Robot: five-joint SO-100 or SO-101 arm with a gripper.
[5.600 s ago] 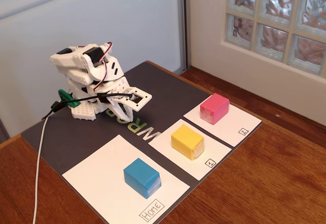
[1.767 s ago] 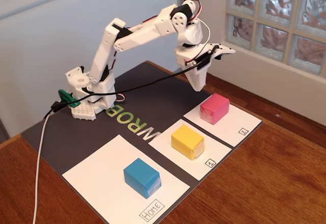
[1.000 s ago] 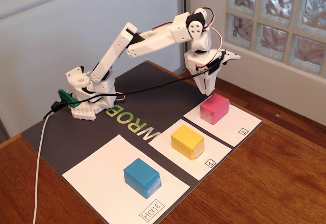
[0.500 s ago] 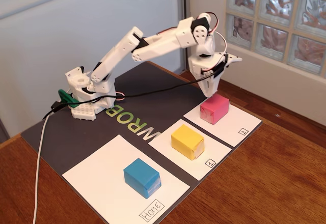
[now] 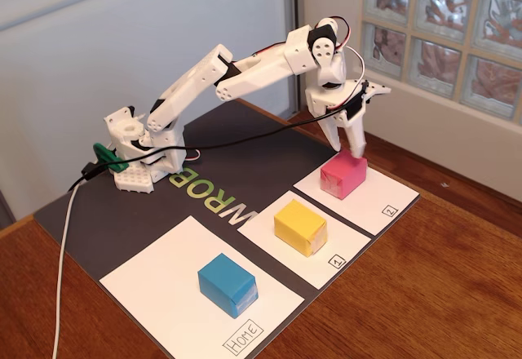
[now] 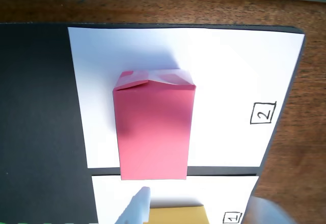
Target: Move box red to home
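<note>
The gripper (image 5: 346, 144) is being brought lower than before, its jaws spread wide just over the red box (image 5: 343, 173). The box is sitting on sheet "2" (image 5: 383, 198), not yet grabbed. Next, the jaws are probably being dropped around it and squeezed, before it is carried to home (image 5: 163, 285).

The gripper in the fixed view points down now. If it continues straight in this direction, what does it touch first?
Most likely the red box. The gripper hangs open just above it, fingers pointing down, and the wrist view shows the box directly ahead on the sheet labelled 2. Whether the fingers would straddle or strike it is unclear.
</note>
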